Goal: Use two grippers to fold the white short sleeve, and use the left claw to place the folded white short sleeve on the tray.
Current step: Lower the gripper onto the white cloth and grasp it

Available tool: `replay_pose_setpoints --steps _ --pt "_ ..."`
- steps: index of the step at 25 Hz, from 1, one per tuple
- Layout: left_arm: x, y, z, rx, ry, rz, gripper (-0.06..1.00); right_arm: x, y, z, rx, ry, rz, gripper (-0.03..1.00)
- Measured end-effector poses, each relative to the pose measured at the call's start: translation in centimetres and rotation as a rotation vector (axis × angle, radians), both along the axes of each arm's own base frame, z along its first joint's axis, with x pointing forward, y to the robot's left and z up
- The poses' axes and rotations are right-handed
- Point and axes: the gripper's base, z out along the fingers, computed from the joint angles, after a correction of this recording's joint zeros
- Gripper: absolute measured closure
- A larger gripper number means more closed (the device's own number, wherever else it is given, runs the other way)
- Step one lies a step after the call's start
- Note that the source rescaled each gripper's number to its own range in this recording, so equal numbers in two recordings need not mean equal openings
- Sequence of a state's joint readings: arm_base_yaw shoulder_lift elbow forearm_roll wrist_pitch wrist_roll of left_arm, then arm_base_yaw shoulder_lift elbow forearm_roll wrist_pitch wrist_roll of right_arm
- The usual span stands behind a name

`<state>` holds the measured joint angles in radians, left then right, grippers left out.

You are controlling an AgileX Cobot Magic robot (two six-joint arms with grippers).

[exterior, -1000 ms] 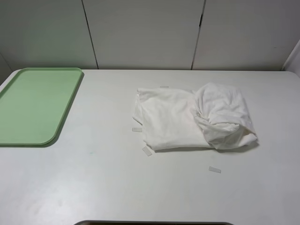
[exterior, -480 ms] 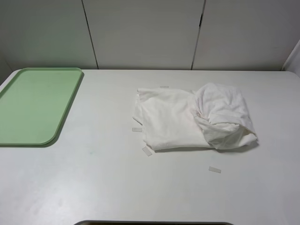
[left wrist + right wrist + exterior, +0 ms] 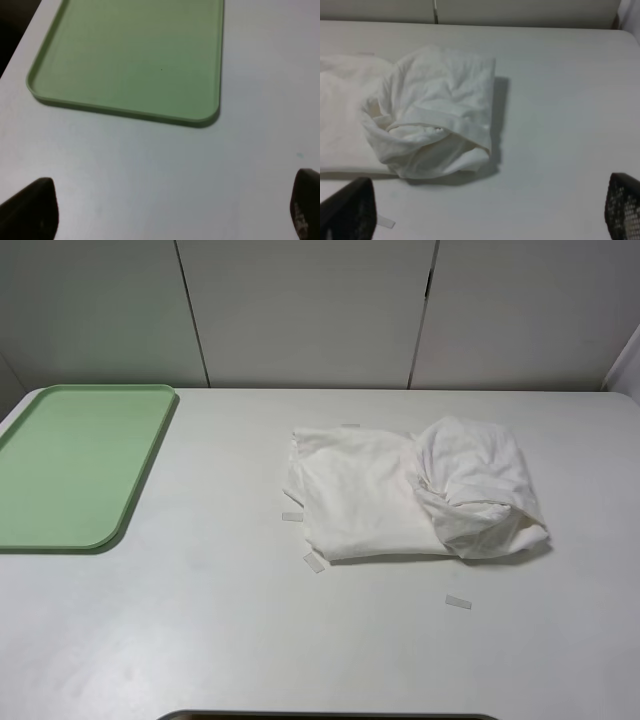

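The white short sleeve [image 3: 400, 490] lies crumpled and partly folded on the white table, right of centre, with a bunched lump at its right end. It also shows in the right wrist view [image 3: 435, 115]. The pale green tray [image 3: 70, 465] lies empty at the far left and also shows in the left wrist view [image 3: 135, 60]. Neither arm shows in the exterior high view. My left gripper [image 3: 167, 210] is open and empty above bare table near the tray's short edge. My right gripper [image 3: 485, 210] is open and empty, above bare table short of the shirt's bunched end.
Small white tape strips [image 3: 314, 562] lie on the table around the shirt, one [image 3: 458, 602] in front of it on the right. A panelled grey wall [image 3: 310, 310] stands behind the table. A dark edge [image 3: 330, 716] shows at the table's front.
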<state>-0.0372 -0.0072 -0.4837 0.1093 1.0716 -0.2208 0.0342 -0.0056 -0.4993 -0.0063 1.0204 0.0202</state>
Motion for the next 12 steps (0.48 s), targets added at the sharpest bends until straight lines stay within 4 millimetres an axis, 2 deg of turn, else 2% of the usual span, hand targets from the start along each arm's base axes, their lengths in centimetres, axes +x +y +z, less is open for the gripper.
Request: replay_pose_setpoints --steps 12 --pt "0.0 0.26 0.02 0.005 -0.002 0.032 0.03 0.0 -0.01 0.01 0.0 -0.001 -0.001 -0.03"
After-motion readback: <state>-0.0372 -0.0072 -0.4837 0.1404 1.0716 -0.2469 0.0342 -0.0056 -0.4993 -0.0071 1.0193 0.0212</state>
